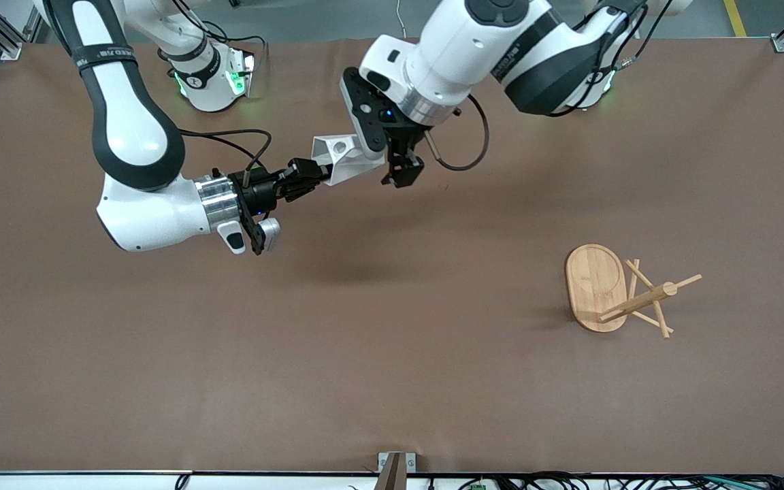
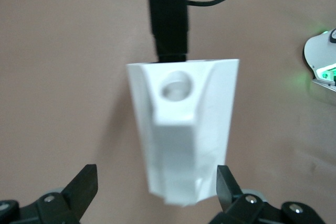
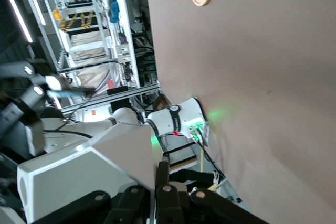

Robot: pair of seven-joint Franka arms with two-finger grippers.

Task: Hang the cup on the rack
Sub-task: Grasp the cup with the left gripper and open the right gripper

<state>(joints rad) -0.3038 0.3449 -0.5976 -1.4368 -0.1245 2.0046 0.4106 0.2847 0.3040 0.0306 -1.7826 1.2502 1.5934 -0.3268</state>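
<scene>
1. The light bamboo mug rack [image 1: 599, 289], with oval base and crossing pegs, stands upright on the brown table [image 1: 392, 381] toward the left arm's end.
2. The small white faceted cup [image 1: 343, 160], its handle tab pierced by a round hole, is held in the air above the table.
3. The right gripper [image 1: 307, 175], reaching sideways, clamps the cup's rim.
4. The left gripper [image 1: 402, 170] points down, fingers [image 2: 84, 184] spread either side of the cup, not touching.

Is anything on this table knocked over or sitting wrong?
No. The rack stands upright toward the left arm's end of the table, its oval base flat and its pegs clear of the surface. The cup is up in the air, held by the right gripper, with the open left gripper alongside it.
</scene>
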